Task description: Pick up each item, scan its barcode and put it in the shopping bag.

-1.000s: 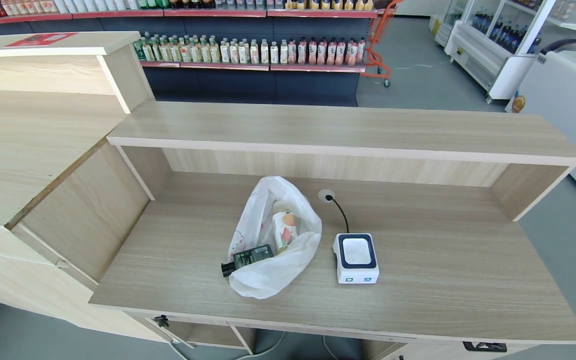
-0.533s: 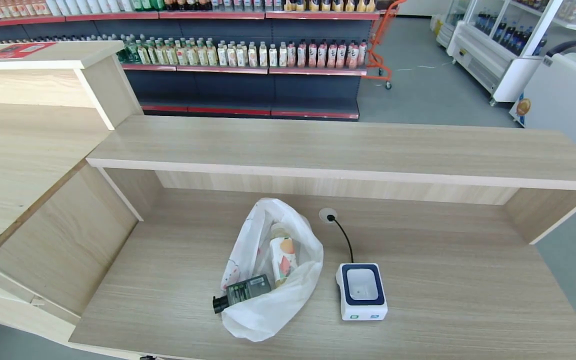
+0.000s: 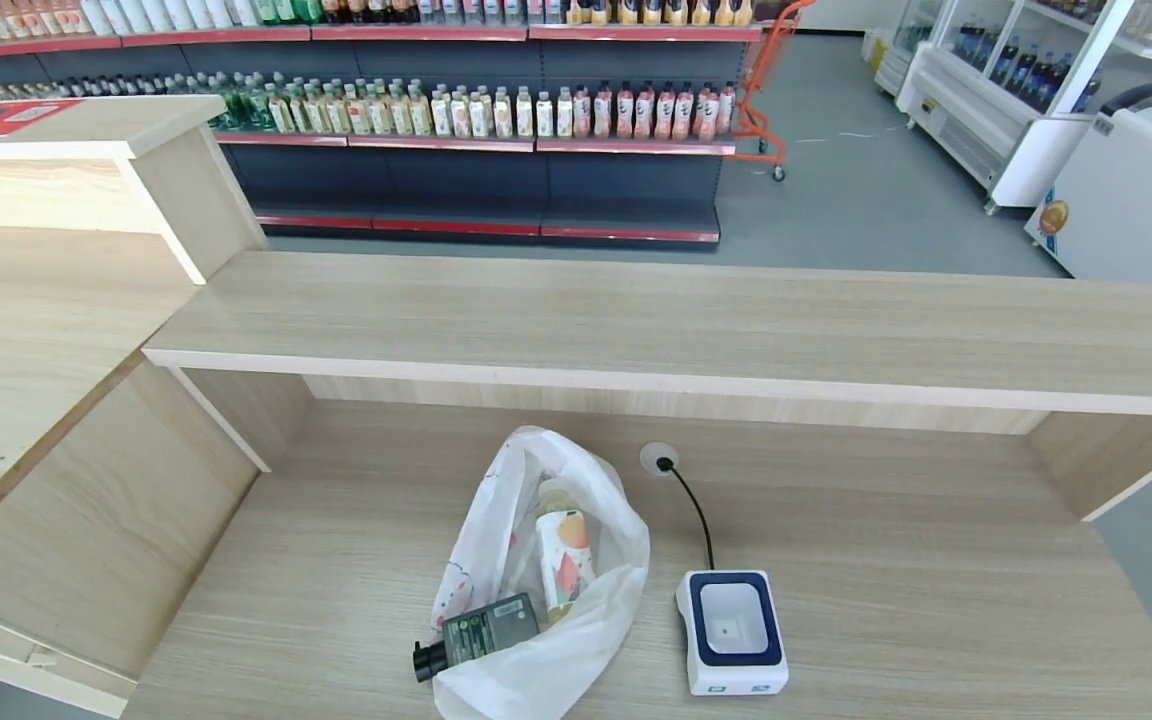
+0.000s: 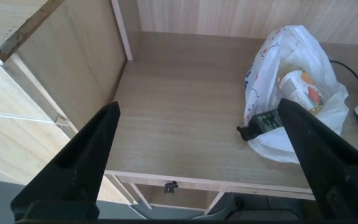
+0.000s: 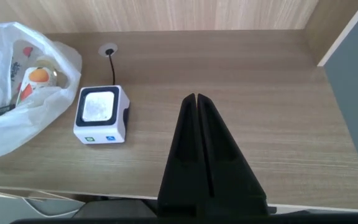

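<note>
At the far left, a taller wooden side cabinet (image 3: pixel 46 330) meets the worktop (image 3: pixel 936 600) at a corner. The left claw (image 4: pixel 199 104) hangs over the worktop's left end near its front edge, its two dark fingers (image 4: pixel 82 163) spread wide apart with nothing between them. Right of the bare stretch beneath it, the white plastic shopping bag (image 3: pixel 591 630) lies on the worktop with its mouth gaping open. Inside it rests a pale drink bottle (image 3: pixel 564 560) printed with orange fruit, lying along the bag. Beside that, at the bag's left rim, a dark green bottle (image 3: pixel 484 630) lies on its side with its black cap (image 3: pixel 426 661) poking out over the worktop. Just right of the bag, not touching it, sits the scanner (image 3: pixel 733 630), a white box with a dark blue frame around its pale window. A black cable (image 3: pixel 693 505) runs from its back to a round hole (image 3: pixel 658 458) in the worktop near the rear wall. Farther right, the right claw (image 5: pixel 196 98) is over open worktop, its fingers pressed together and holding nothing, with the scanner well off to its side. A raised wooden ledge (image 3: pixel 676 330) spans the back of the worktop. Beyond it stand store shelves (image 3: pixel 496 110) lined with bottles, and white chest freezers (image 3: pixel 1126 200) at the far right.
</note>
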Available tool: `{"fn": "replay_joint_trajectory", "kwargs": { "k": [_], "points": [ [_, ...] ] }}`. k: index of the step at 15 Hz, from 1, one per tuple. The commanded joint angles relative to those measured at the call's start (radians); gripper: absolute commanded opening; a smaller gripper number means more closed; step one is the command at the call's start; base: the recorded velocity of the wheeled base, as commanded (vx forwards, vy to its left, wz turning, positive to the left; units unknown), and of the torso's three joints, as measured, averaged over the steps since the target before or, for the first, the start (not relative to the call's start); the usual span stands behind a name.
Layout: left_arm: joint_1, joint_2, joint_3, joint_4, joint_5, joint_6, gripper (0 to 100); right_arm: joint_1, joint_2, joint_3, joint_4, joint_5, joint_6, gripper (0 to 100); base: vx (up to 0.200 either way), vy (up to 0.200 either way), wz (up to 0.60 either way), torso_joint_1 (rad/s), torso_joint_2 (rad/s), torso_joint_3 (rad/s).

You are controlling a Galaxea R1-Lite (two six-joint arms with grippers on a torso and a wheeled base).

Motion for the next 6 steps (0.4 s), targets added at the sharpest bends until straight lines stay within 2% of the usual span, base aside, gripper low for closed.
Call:
{"fn": "replay_joint_trajectory", "kwargs": {
  "k": [1, 6],
  "points": [
    [0.0, 0.0, 0.0, 0.0, -0.001, -0.001, 100, -0.001, 0.002, 0.0, 0.0, -0.001, 0.0, 0, 0.0, 0.0, 0.0, 0.0, 0.0, 0.0],
    [0.0, 0.0, 0.0, 0.0, 0.0, -0.001, 100, -0.001, 0.002, 0.0, 0.0, -0.001, 0.001, 0, 0.0, 0.0, 0.0, 0.0, 0.0, 0.0]
  ]
}}
